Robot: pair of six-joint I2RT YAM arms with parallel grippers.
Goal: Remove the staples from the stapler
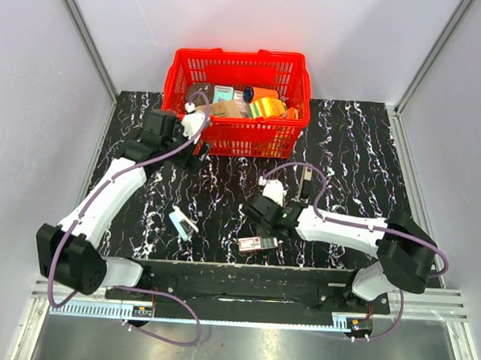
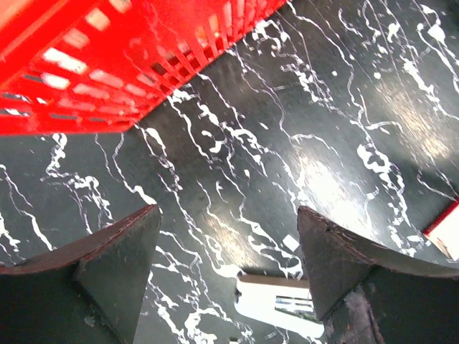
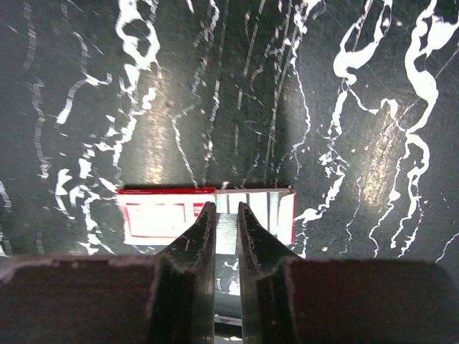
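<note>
The small light-blue plastic stapler (image 1: pixel 182 223) lies on the black marbled table (image 1: pixel 363 154), apart from both arms. The left gripper (image 2: pixel 228 210) stands spread wide and empty beside the red plastic basket (image 1: pixel 243 136). The right gripper (image 3: pixel 226 206) is drawn almost together over the flat white-and-red box (image 3: pixel 165 215); I cannot tell whether it pinches anything. A strip of staples is visible at its fingertips. Judged: unloading not confirmed.
</note>
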